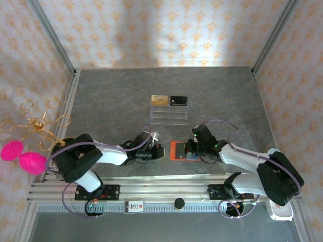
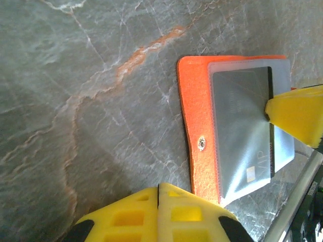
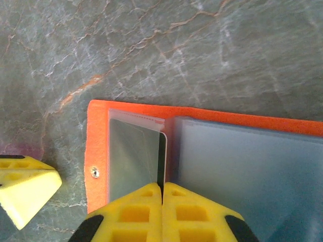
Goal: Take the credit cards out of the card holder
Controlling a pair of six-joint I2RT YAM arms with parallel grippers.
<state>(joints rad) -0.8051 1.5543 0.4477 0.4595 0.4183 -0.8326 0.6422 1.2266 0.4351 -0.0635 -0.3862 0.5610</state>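
Note:
The orange-red card holder (image 1: 175,150) lies open on the table between both grippers, its grey-blue inside (image 3: 242,166) to the right. A dark card (image 2: 242,126) marked VIP sits in its clear sleeve, one black edge (image 3: 161,156) showing. My right gripper (image 3: 162,185) is shut, and its tips rest on that edge. My left gripper (image 2: 159,189) is shut on nothing, just left of the holder's orange border (image 2: 194,126) with the snap stud. A gold card (image 1: 160,100) and a black card (image 1: 178,100) stand on the rack further back.
The clear acrylic tiered rack (image 1: 169,113) stands mid-table behind the holder. A gold wire stand (image 1: 35,123) with pink balls (image 1: 22,156) is at the left wall. An aluminium rail (image 1: 151,189) runs along the near edge.

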